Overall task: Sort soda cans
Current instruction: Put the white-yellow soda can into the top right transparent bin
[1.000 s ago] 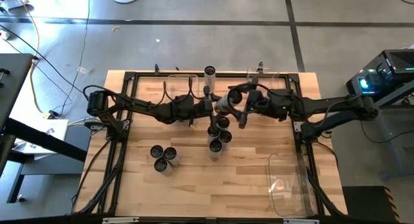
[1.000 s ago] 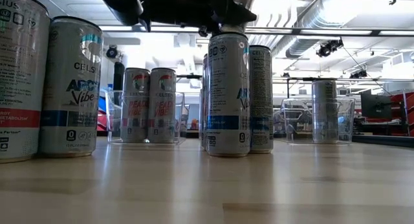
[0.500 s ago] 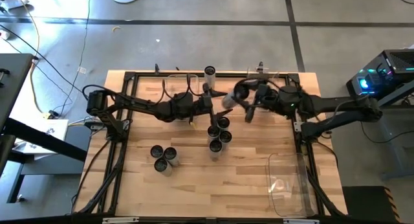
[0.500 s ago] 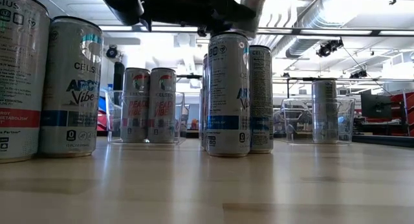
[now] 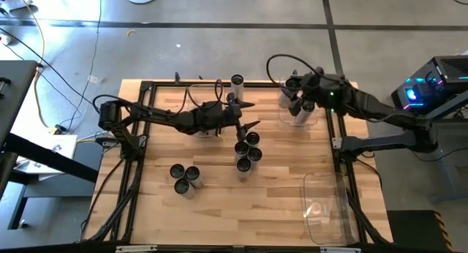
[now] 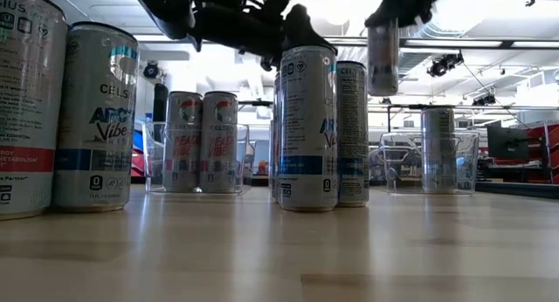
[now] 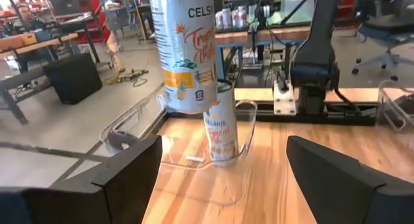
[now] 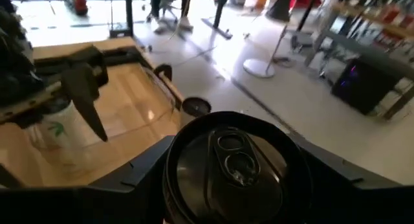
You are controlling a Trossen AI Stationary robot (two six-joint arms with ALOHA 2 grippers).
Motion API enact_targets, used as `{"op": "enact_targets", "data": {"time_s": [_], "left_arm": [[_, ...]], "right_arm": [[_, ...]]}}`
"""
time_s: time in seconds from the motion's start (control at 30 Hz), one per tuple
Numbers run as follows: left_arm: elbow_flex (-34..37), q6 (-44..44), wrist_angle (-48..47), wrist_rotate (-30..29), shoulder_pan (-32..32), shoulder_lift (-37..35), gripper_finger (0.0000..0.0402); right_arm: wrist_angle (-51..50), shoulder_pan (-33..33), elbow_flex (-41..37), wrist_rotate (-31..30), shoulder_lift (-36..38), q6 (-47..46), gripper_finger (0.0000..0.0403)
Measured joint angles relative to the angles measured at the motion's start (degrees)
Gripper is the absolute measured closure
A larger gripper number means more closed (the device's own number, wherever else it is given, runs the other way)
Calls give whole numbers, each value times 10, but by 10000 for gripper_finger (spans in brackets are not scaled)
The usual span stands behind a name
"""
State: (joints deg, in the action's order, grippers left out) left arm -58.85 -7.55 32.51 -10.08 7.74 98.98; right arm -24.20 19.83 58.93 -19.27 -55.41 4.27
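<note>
Several alike soda cans stand upright in a cluster mid-table, three more toward the left near side, and one at the far edge. My right gripper is shut on one can, held high above the far right clear bin, where another can stands. My left gripper is open, hovering just beyond the middle cluster and touching nothing. Two pink-lettered cans stand in the far left bin. My right gripper pinches the can by its upper end between the two fingers, coming from the side and pointing only slightly down. The can is lifted clear and hangs upright below the gripper, over the far right bin.
A third clear bin lies at the near right corner. A black frame rail runs round the table's edge. Bare wood shows along the near side and between the can groups. Two cans stand close to the low camera.
My right gripper has carried its can from over the middle cluster toward the table's far right, lowering it slightly and turning it from tilted to upright over the far right bin. My left gripper has edged slightly toward the far side.
</note>
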Motion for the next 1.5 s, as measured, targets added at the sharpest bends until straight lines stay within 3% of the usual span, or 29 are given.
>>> {"op": "enact_targets", "data": {"time_s": [0.2, 0.57, 1.13, 1.5], "left_arm": [[5, -2, -41, -17, -7, -24, 74], [79, -3, -5, -52, -10, -102, 74], [94, 0, 35, -52, -10, -106, 74], [94, 0, 34, -52, -10, -106, 74]], "right_arm": [[27, 52, -88, 16, 18, -17, 158], [143, 57, -210, 45, 29, -28, 158], [175, 57, -289, 34, 29, -56, 158], [186, 56, -299, 34, 29, -69, 140]]}}
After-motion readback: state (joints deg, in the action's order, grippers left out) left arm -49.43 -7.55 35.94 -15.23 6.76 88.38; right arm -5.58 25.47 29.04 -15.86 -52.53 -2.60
